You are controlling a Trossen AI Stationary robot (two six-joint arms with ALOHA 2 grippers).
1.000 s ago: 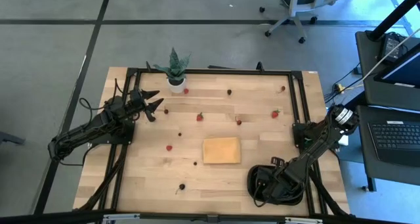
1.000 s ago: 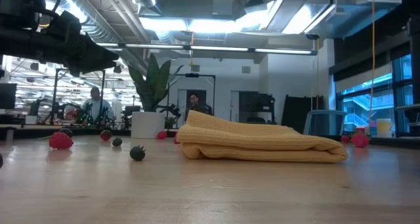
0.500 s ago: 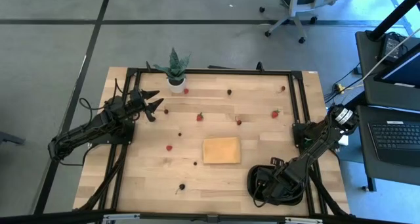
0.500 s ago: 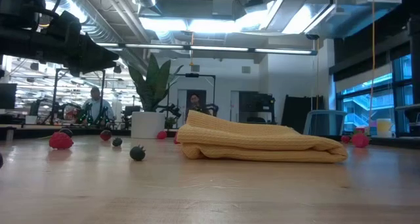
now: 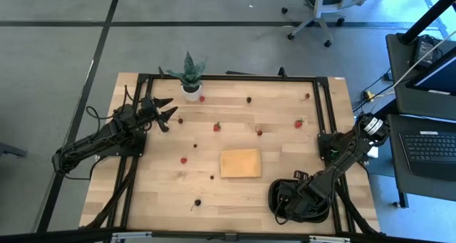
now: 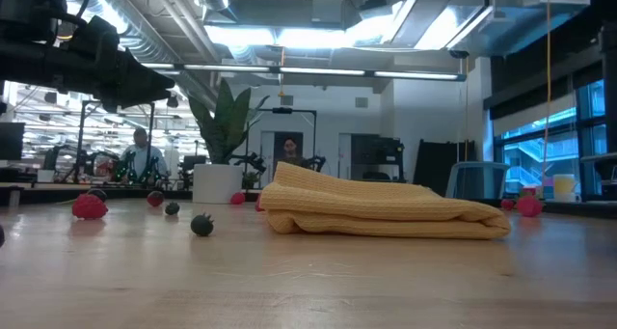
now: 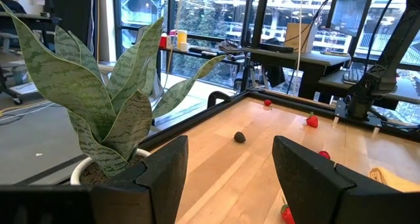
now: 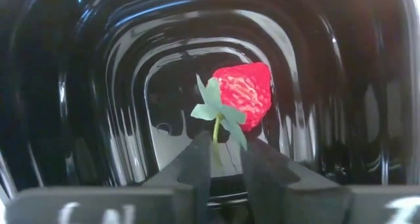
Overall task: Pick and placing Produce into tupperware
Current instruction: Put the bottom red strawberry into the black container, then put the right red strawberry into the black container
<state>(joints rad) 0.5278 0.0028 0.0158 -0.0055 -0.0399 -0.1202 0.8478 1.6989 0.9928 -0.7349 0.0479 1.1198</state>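
Note:
The black tray (image 5: pixel 275 198) sits at the table's near right corner, and its glossy wall (image 8: pixel 98 86) fills the right wrist view. My right gripper (image 5: pixel 294 200) is down inside it, opening to release a red strawberry (image 8: pixel 244 92) with a green top. Other red berries (image 5: pixel 217 127) and dark berries (image 5: pixel 249 99) lie scattered on the wood; some show in the low view (image 6: pixel 89 205). My left gripper (image 5: pixel 165 110) hovers open at the far left, beside the potted plant (image 5: pixel 190 78), touching nothing; its fingers stand wide apart (image 7: pixel 226 178). My right gripper is letting go of the strawberry's thin green stem (image 8: pixel 215 131), which runs from the leafy top down into the narrow gap between the two fingertips (image 8: pixel 198 159). The red body stands beyond the fingertips, over the tray's floor. Whether it rests on the floor cannot be told.
A folded tan pad (image 5: pixel 240 162) lies mid-table, nearer the near edge, and bulks large in the low view (image 6: pixel 381 211). Black frame rails run along the table's left, right and far edges. A dark berry (image 7: pixel 240 136) and red ones lie ahead of the left gripper. People sit far behind the table.

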